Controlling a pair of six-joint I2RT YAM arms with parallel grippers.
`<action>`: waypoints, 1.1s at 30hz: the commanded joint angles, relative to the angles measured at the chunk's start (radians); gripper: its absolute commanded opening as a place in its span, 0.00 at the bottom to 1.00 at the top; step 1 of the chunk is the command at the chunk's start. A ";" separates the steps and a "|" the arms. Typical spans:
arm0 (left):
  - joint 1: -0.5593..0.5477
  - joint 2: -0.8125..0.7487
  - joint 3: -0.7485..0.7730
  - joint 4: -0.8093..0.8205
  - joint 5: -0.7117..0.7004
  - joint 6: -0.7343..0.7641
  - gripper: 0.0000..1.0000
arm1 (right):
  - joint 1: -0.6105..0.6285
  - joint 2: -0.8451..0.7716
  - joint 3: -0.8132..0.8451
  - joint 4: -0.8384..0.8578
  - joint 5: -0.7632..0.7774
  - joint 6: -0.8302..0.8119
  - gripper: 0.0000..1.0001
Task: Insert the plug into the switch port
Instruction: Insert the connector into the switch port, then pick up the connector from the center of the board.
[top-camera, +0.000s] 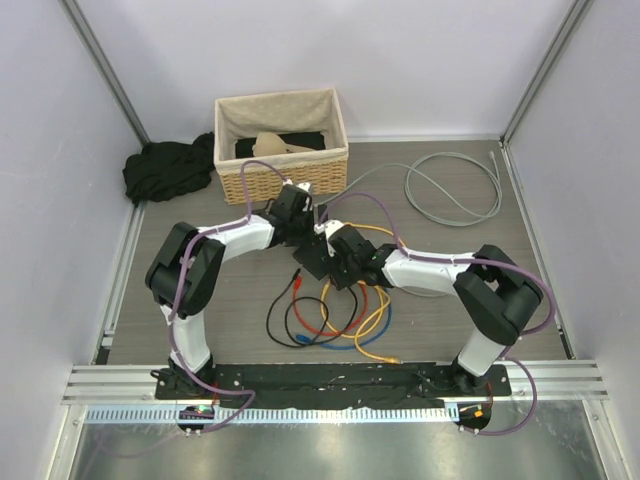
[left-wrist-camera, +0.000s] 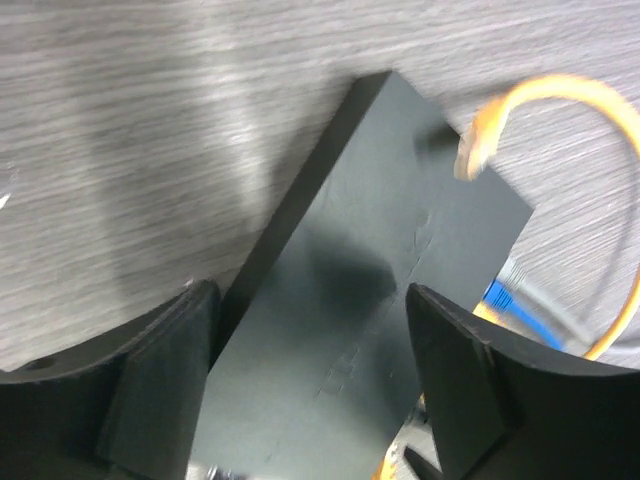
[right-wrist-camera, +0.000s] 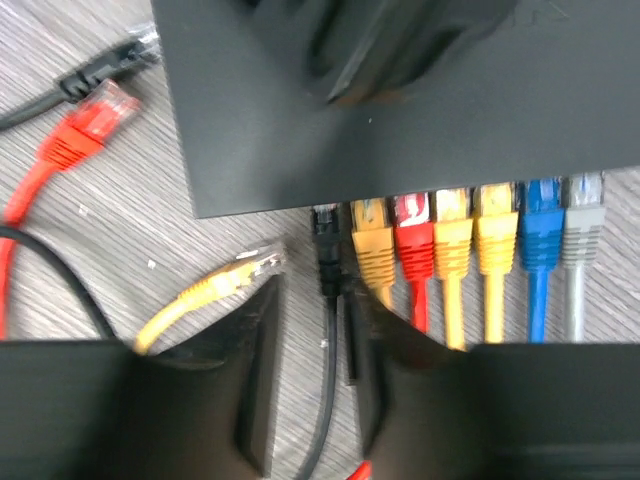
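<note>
the switch (right-wrist-camera: 260, 150) lies flat on the table (right-wrist-camera: 90, 230) between the two arms, its socket edge facing the right gripper (right-wrist-camera: 318, 300). that gripper's jaws are narrow and straddle the cable just behind the black plug (right-wrist-camera: 325, 235), which sits at the end socket by the switch's corner. a sliver of table shows between one finger and the cable, so it does not look clamped, and i cannot tell whether the plug has latched. the left gripper (left-wrist-camera: 310, 300) is spread wide across the switch's other end, a finger close to each long side; whether it actually pinches the box cannot be told. to do this step well, i judge the push should run straight along the socket axis, level with the table. the left gripper should brace the box so it does not slide back, and the plug should be kept from tilting into its yellow neighbour; a crooked push would likely jam the clip. counted in the right wrist view: one switch; seven plugs at the socket edge, being the black one, three yellow plugs (right-wrist-camera: 372, 240), one red plug (right-wrist-camera: 412, 225), one blue plug (right-wrist-camera: 540, 215) and one grey plug (right-wrist-camera: 583, 215); three free ends on the table, a loose yellow plug (right-wrist-camera: 250, 270), a loose red plug (right-wrist-camera: 95, 120) and a loose black plug (right-wrist-camera: 100, 72).
</note>
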 joint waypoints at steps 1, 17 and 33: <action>0.016 -0.063 0.019 -0.187 -0.016 0.031 0.84 | -0.008 -0.108 0.032 0.099 0.038 0.038 0.48; 0.081 -0.872 -0.154 -0.457 -0.396 0.214 1.00 | -0.238 -0.292 0.311 -0.247 0.236 -0.097 0.86; 0.067 -1.133 -0.377 -0.460 -0.447 0.304 1.00 | -0.620 0.157 0.757 -0.264 -0.043 -0.328 0.92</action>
